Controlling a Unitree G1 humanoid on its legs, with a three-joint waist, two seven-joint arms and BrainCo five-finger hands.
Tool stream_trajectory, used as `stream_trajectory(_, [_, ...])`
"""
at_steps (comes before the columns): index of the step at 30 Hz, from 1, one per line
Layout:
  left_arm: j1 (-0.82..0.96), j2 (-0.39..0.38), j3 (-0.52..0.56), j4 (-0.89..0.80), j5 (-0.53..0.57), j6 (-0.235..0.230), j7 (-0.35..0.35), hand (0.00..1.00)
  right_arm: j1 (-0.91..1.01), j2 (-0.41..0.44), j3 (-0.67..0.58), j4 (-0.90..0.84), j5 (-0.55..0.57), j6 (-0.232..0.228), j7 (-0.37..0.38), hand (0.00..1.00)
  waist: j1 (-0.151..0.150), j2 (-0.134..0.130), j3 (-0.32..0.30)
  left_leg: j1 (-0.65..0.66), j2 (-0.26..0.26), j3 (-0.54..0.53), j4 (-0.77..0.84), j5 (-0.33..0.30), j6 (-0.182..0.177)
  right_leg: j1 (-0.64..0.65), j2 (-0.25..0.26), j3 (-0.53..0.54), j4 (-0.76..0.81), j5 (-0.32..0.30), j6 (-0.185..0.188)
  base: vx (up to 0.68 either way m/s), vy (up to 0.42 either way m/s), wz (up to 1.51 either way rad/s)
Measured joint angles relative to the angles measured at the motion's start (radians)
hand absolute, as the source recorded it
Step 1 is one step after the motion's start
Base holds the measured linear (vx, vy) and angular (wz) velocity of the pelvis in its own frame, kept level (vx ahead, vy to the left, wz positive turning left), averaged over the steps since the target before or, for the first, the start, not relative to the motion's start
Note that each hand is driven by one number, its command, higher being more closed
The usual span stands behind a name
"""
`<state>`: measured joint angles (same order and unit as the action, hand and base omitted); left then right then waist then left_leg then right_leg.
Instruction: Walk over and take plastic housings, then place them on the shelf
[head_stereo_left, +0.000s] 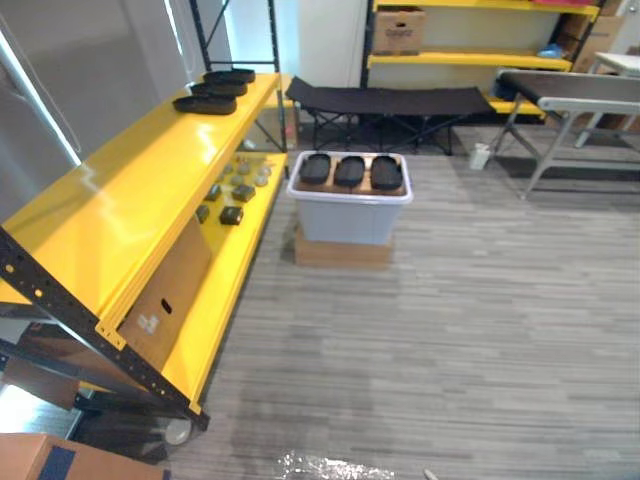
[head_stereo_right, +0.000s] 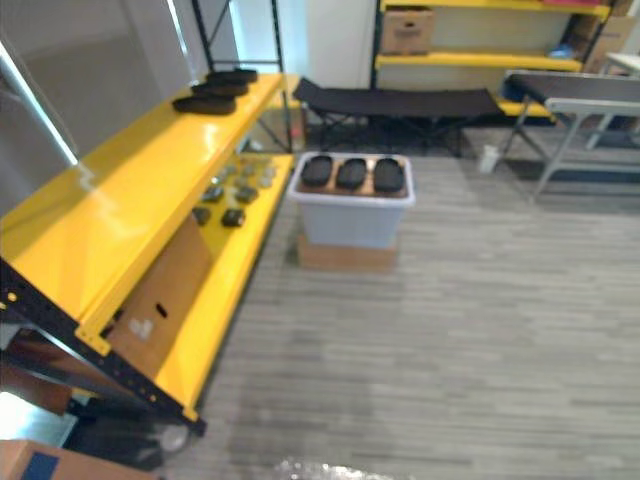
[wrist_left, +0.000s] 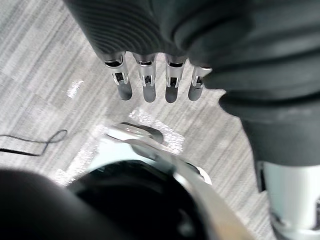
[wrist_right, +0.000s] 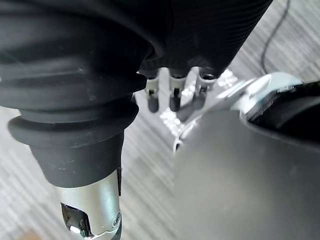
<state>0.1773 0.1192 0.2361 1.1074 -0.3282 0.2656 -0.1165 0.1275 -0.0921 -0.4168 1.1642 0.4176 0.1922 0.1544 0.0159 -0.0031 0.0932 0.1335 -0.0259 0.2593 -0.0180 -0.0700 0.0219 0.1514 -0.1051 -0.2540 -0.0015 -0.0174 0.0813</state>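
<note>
Three black housings (head_stereo_left: 349, 171) lie side by side on top of the grey bin (head_stereo_left: 350, 222), which sits on a cardboard box (head_stereo_left: 342, 252) just beside the yellow shelf (head_stereo_left: 130, 190). Three other housings (head_stereo_left: 218, 90) rest on the far end of the shelf's top board. The left hand (wrist_left: 148, 82) hangs over the floor, fingers straight, empty. It's the same for the right hand (wrist_right: 174, 96): fingers relaxed, holding nothing.
</note>
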Motion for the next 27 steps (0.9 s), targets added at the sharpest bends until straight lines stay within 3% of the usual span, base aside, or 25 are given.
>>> stream_trajectory(7, [-0.025,0.008,-0.004,0.013,-0.029,-0.004,-0.017,0.00,-0.026,0.013,-0.033,0.009,-0.001,-0.002,-0.005,0.00,-0.002,-0.011,0.009,0.043,-0.021,0.001,-0.063,0.024,0.004,0.019,-0.010,-0.020,-0.013,0.000,0.032,0.10,0.037,0.04])
stream_trajectory(14, [-0.029,0.009,-0.001,0.013,-0.029,-0.018,-0.009,0.00,-0.069,0.016,-0.034,0.025,-0.007,-0.047,0.000,0.00,0.000,-0.010,0.016,0.060,-0.024,0.029,-0.063,0.016,-0.008,0.015,-0.013,0.014,-0.014,0.006,0.040,-0.02,0.011,-0.14])
stream_trajectory(20, [-0.027,-0.008,-0.001,0.013,-0.066,-0.047,-0.001,0.00,-0.090,0.015,-0.030,0.023,-0.039,-0.127,0.011,0.00,0.000,0.004,0.031,0.075,-0.029,0.053,-0.068,0.020,-0.002,0.018,-0.014,0.032,-0.022,0.015,0.023,-0.12,0.004,-0.16])
stream_trajectory(27, [-0.022,-0.009,-0.003,0.012,-0.053,-0.080,0.023,0.00,-0.072,0.015,-0.011,0.016,-0.038,-0.192,0.018,0.00,0.000,-0.002,0.030,0.076,-0.040,0.037,-0.070,0.018,0.004,0.023,-0.026,0.018,-0.020,0.002,0.027,-0.09,0.027,0.07])
